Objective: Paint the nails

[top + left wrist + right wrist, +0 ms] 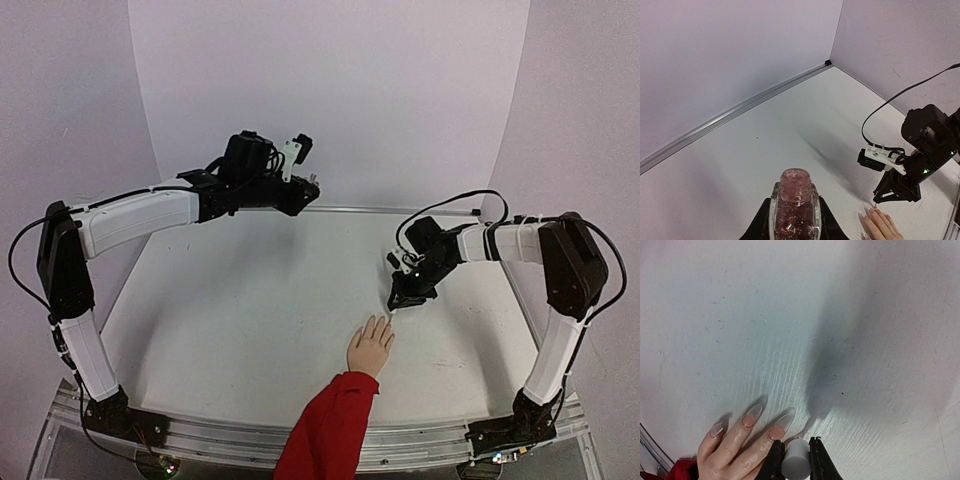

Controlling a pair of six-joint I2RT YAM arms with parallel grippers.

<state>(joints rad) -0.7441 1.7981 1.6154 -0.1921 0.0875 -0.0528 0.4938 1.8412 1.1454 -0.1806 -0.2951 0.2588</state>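
The table [250,320] is a white, faintly scuffed sheet with fine scratches and a wood-like grain showing in the right wrist view. Plain pale walls [330,90] enclose it at the back and on both sides, and a metal rail [400,210] runs along the foot of the back wall.

The mannequin hand [370,348] lies palm down at the table's near edge. Its red sleeve [325,430] trails off over that edge, and its fingers point away from the arm bases. Its nails [749,420] are long. Two show a peach colour near the base, and the one on the outer finger looks paler.

The right gripper [405,298] hangs just beyond the mannequin hand's fingertips, angled down toward them. Its jaws are drawn in tight around a small white cylinder [796,460], which sits just beside the nearest peach nail. Whether anything touches that nail cannot be told.

The left gripper [305,190] is well apart from the mannequin hand, raised on the far left side close to the back wall. It is clamped on a small clear bottle [795,200] filled with glittery pinkish-red liquid. The bottle stands upright between the black fingers with its neck uncapped.
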